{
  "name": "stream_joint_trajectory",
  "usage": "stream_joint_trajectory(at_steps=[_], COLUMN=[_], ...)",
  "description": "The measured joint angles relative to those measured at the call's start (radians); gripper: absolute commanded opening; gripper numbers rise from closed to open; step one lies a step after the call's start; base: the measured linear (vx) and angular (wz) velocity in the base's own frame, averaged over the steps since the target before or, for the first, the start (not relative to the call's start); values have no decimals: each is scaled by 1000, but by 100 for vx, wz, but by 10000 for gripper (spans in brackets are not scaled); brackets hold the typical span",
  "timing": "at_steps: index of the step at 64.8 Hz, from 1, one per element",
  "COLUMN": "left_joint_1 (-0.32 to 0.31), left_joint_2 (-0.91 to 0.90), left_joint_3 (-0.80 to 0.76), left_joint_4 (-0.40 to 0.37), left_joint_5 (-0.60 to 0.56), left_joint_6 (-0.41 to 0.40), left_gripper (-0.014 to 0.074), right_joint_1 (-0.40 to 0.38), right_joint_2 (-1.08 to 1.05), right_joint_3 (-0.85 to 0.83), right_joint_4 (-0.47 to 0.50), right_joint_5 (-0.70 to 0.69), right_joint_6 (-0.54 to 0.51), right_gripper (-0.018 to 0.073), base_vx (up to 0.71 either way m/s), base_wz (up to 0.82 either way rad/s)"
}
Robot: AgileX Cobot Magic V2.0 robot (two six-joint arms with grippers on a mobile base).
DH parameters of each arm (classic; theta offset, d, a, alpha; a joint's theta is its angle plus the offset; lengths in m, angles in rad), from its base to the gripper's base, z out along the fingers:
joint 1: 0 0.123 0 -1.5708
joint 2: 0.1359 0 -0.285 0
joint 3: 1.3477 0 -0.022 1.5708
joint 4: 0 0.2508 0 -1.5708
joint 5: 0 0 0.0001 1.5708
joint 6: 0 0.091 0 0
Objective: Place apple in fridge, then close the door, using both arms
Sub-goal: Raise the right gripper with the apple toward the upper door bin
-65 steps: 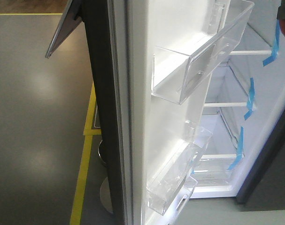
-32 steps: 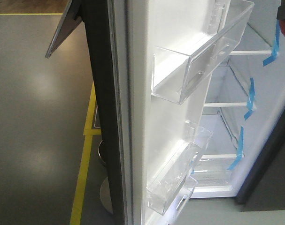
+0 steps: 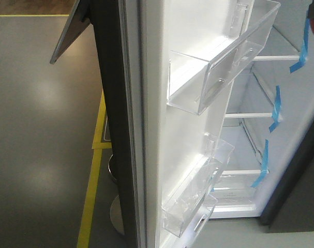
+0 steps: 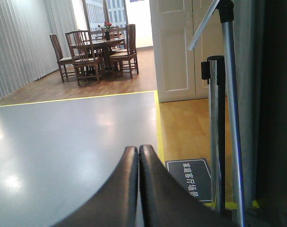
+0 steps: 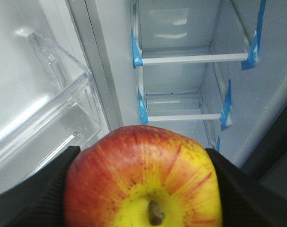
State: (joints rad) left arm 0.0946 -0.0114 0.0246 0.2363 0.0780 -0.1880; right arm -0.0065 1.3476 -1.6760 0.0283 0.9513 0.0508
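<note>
Grey floor [image 3: 43,129] surrounds the open fridge [image 3: 250,88]; the right pincer [image 5: 141,189] is clamped on the apple [image 5: 143,179], stem toward the camera, facing bare shelves [image 5: 195,58] at 12 o'clock with free entry room, door [image 3: 177,134] bins [image 5: 48,118] close at 9 o'clock, while the left pincer [image 4: 138,189], pressed together, hangs outside, likely for the door.
</note>
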Motion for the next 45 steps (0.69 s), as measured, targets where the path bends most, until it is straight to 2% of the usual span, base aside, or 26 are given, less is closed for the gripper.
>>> stream_joint_trajectory(at_steps=[5,11,24,29,34,45], left_joint_1=[0,0,0,0,0,0], left_joint_2=[0,0,0,0,0,0], left_joint_3=[0,0,0,0,0,0], left_joint_4=[0,0,0,0,0,0], left_joint_5=[0,0,1,1,1,1], left_joint_6=[0,0,0,0,0,0], left_gripper=[-6,-6,-6,-6,-6,-6], right_joint_1=[0,0,0,0,0,0], right_joint_2=[-36,-68,-9,51,107,216], right_joint_3=[-3,-37,-129,-136,-136,-135], right_joint_4=[37,164,660,798,871,890], right_joint_5=[-54,-121,-129,-115,-100,-78], right_joint_6=[-33,-137,-567,-705,-793,-843], right_gripper=[102,102,102,102,102,123], base_vx=[0,0,0,0,0,0], base_wz=[0,0,0,0,0,0])
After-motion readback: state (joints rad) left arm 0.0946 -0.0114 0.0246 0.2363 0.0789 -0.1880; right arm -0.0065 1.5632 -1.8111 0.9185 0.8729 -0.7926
